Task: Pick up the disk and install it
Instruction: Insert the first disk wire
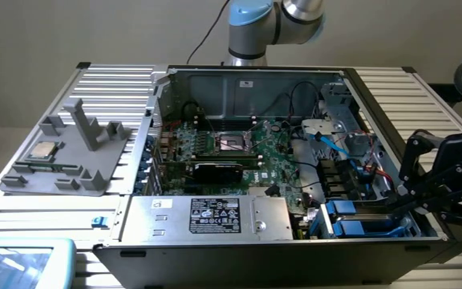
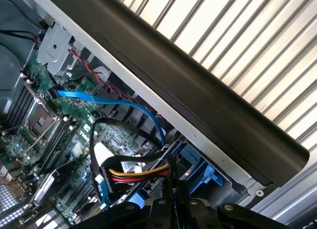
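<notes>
The open computer case [image 1: 360,84] lies on a slatted table. Bright blue carrier frames of the disk [image 1: 353,227] sit in the drive bay at the case's near corner, on the exterior view's right; the drive's metal is mostly hidden. My black gripper [image 1: 393,209] reaches into that bay from the right, its fingers shut together just beside the blue frames. In the wrist view the gripper [image 2: 172,193] points down at the bay, with the disk's blue carrier [image 2: 200,167] right beside the tips. I cannot tell whether the tips touch the carrier.
A grey labelled power-supply box [image 1: 207,217] fills the case's front. The motherboard [image 1: 239,150] lies behind it. A blue cable [image 2: 109,100] and a red-yellow-black wire bundle [image 2: 143,172] run close to the fingers. A grey fixture holding a processor chip [image 1: 43,152] sits left of the case.
</notes>
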